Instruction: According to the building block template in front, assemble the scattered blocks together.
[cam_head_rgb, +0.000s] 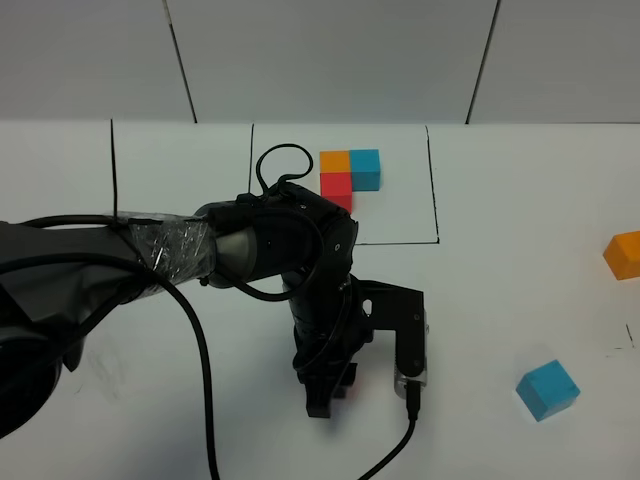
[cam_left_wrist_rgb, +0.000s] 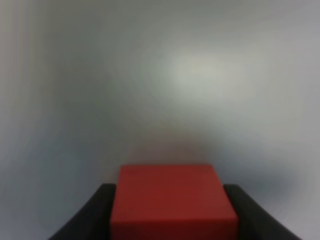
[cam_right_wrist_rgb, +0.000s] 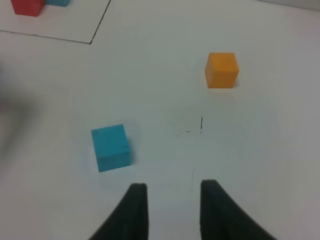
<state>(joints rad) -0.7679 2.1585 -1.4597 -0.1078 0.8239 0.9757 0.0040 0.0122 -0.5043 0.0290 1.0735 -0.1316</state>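
Pinching the red cube (cam_left_wrist_rgb: 172, 201) in my left gripper (cam_head_rgb: 333, 393), short of the building block template (cam_head_rgb: 352, 175) — right gripper (cam_right_wrist_rgb: 172, 206) spread; blue cube (cam_head_rgb: 548, 389), orange cube (cam_head_rgb: 624, 254) off to its right

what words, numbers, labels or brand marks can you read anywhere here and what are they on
None: no word, number, label or brand can be read in any view.
The template cubes, red cube, orange cube and blue cube all have plain faces.
The table carries only black lines and a few small pen strokes, which are not letters.
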